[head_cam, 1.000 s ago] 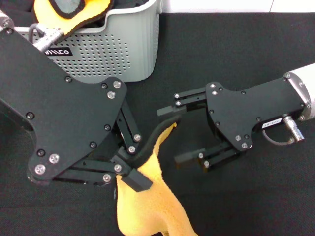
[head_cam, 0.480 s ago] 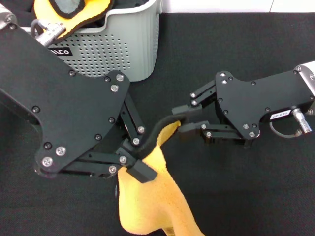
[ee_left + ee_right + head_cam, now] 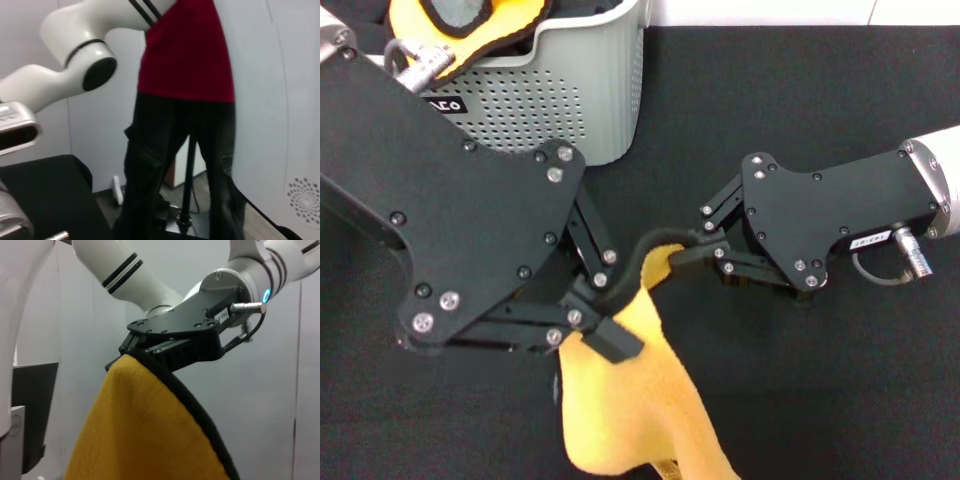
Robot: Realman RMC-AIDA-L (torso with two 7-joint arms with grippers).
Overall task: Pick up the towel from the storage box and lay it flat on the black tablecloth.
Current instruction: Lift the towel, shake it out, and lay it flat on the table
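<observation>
The orange-yellow towel [image 3: 625, 400] with black edge trim hangs in the air above the black tablecloth [image 3: 790, 110]. My left gripper [image 3: 598, 315] is shut on the towel's black-trimmed edge. My right gripper [image 3: 682, 250] is closing on the same edge at the upper corner, a short way to the right. The right wrist view shows the towel [image 3: 145, 435] hanging from the left gripper [image 3: 131, 352]. The light grey storage box [image 3: 575, 90] stands at the back left, behind my left arm. The towel's lower part runs out of view.
An orange black-edged cloth with a grey face [image 3: 470, 20] lies in the storage box. A person in a red shirt [image 3: 185, 55] stands beyond the table's edge in the left wrist view. The black tablecloth stretches to the right and front.
My right gripper was open beside the towel's upper edge; it moved in and is closing on that edge. My left gripper kept its hold and shifted only slightly.
</observation>
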